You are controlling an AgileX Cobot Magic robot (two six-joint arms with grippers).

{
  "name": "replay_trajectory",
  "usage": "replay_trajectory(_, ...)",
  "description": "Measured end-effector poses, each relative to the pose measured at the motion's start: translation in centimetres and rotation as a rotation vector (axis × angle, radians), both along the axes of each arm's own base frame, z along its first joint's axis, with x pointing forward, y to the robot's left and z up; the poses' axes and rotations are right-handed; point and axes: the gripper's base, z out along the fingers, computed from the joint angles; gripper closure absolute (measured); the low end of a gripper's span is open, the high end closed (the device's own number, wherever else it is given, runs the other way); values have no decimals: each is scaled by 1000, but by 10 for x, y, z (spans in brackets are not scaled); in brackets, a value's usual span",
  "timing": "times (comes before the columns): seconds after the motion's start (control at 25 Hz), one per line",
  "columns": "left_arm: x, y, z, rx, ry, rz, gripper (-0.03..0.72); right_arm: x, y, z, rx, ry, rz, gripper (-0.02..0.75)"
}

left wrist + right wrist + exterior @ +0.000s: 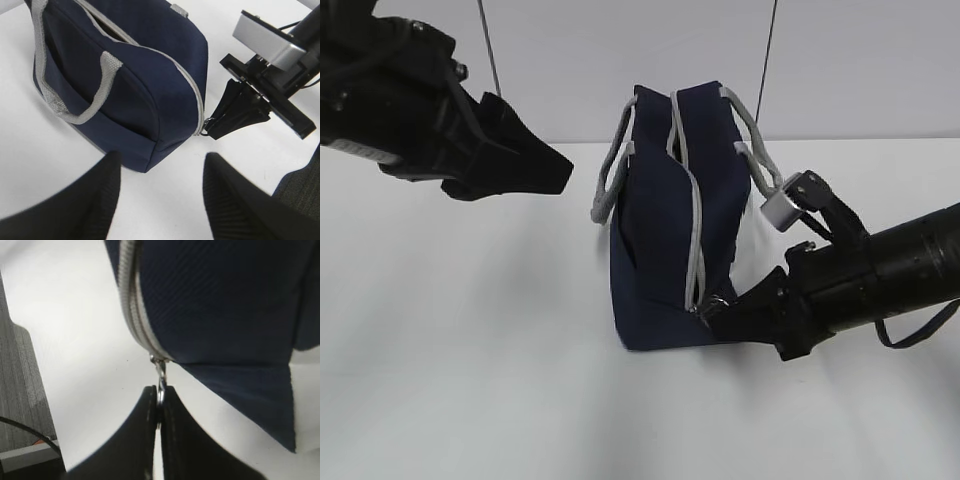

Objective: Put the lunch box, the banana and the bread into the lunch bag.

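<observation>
On a white table [440, 350], the navy lunch bag [665, 230] stands upright. The right gripper [159, 402] pinches its zipper pull [160, 382] at the bag's base; the left gripper [160, 200] hovers half-open, empty.

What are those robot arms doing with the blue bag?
The right claw is pinched shut on the small metal zipper pull at the low end of the lunch bag, which stands on the white table. The left claw hangs open in the air beside the bag, touching nothing. No food or lunch box shows in these views.
</observation>
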Motion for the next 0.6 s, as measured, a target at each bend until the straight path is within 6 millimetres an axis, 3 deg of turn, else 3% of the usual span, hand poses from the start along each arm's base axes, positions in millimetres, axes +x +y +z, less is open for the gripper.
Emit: replay_trajectory(0.6,0,0,0,0,-1,0,308,0,-6,8,-118,63,33,754)
